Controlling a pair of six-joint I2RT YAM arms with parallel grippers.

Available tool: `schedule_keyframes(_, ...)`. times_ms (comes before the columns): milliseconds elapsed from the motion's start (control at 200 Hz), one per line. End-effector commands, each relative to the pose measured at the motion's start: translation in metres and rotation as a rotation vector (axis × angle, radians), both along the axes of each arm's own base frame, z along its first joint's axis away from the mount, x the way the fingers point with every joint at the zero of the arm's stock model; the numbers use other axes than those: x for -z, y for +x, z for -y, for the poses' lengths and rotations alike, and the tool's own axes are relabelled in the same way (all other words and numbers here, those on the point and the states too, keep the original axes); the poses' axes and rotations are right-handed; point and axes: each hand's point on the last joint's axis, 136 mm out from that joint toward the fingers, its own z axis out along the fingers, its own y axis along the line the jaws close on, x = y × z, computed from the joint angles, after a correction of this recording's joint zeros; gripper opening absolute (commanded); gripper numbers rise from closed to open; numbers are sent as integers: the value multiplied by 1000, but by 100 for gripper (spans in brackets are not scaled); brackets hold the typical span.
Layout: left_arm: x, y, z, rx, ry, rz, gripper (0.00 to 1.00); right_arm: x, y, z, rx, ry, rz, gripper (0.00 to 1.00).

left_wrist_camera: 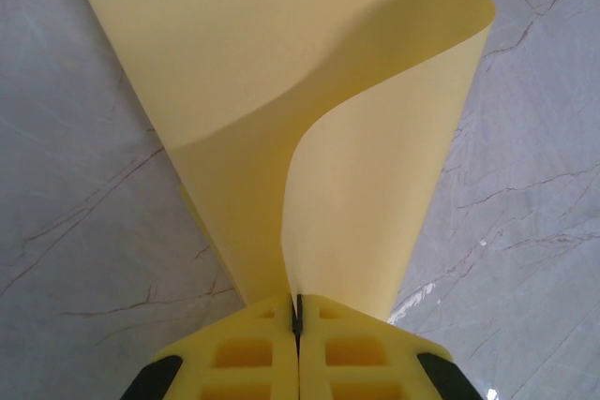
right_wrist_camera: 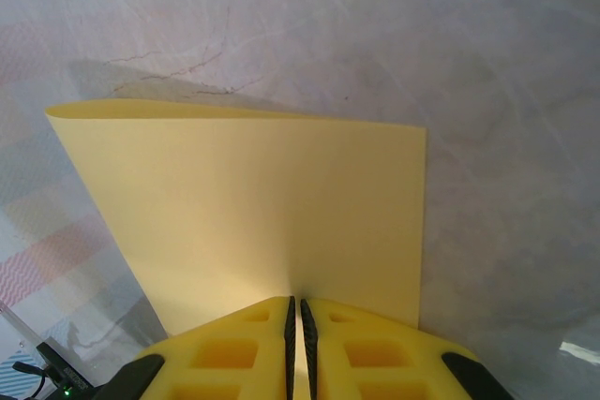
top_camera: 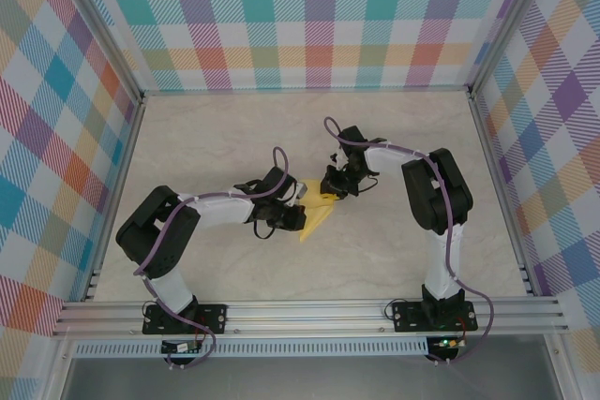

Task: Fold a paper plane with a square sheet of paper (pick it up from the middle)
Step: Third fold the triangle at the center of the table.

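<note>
The yellow square sheet of paper [top_camera: 314, 216] hangs between my two grippers just above the marble table, tapering to a point toward the near side. My left gripper [top_camera: 298, 205] is shut on one edge. In the left wrist view the sheet [left_wrist_camera: 309, 91] rises from the closed fingertips [left_wrist_camera: 297, 311] and curls over in a loose fold. My right gripper [top_camera: 332, 192] is slightly open over the paper. In the right wrist view the paper [right_wrist_camera: 253, 203] spreads flat ahead of the nearly closed jaws [right_wrist_camera: 297, 311], with a thin strip of it showing between them.
The pale marble tabletop [top_camera: 216, 138] is ringed by an aluminium frame [top_camera: 309, 311] and checked cloth walls [top_camera: 309, 16]. Both arm bases sit at the near edge. The two wrists are close together at the table's middle.
</note>
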Motion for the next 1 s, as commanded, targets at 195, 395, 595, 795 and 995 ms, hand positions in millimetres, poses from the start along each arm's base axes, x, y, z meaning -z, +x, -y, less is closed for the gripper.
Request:
schedule_keyframes(195,-1,6,-4,-17,5,1,5,25,-15,15,-9,-109,-67,15)
schedule_keyframes(395,2,4,-6,-17,18,-4,5,24,-15,16,-6,-112,-66,15)
schedule_keyframes(595,5,2,-4,-9,7,-19,5,22,-14,14,-6,-103,-63,16)
schedule_keyframes(795,7,2,-1,3,0,-27,5,-8,-2,0,-15,-26,-6,20)
schedule_keyframes(995,8,5,-2,-3,10,-19,5,-54,11,-3,-19,9,103,26)
